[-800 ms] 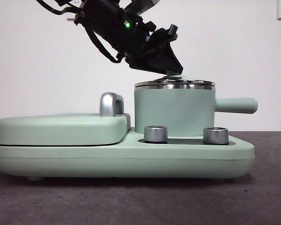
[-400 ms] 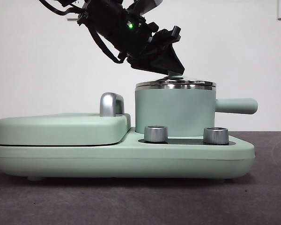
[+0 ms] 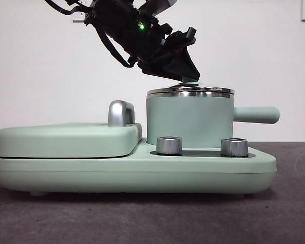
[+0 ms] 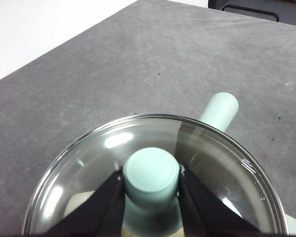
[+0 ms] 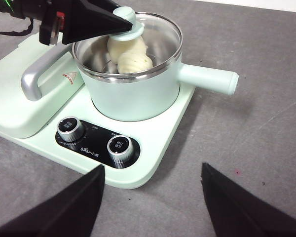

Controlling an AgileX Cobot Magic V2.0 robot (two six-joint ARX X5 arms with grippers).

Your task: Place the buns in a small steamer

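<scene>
Left gripper (image 4: 150,185) pinches the knob (image 4: 151,174) of the lid (image 5: 158,37); both buns (image 5: 128,54) lie inside the steamer (image 3: 189,122), task nearly complete.

below the left gripper (image 4: 151,190), whose jaws clamp the green knob (image 4: 152,174), the glass lid (image 4: 222,163) is cut off by the left wrist picture's edge, and only a pale patch of one of the buns (image 4: 79,203) shows through glare beside the near jaw; in the front view the small steamer (image 3: 189,122) wall hides both buns under that gripper (image 3: 185,76); the right gripper (image 5: 153,207) shows only two jaw tips, their bases cut off; lettering by the dials (image 5: 94,140) beyond it is too small to read
</scene>
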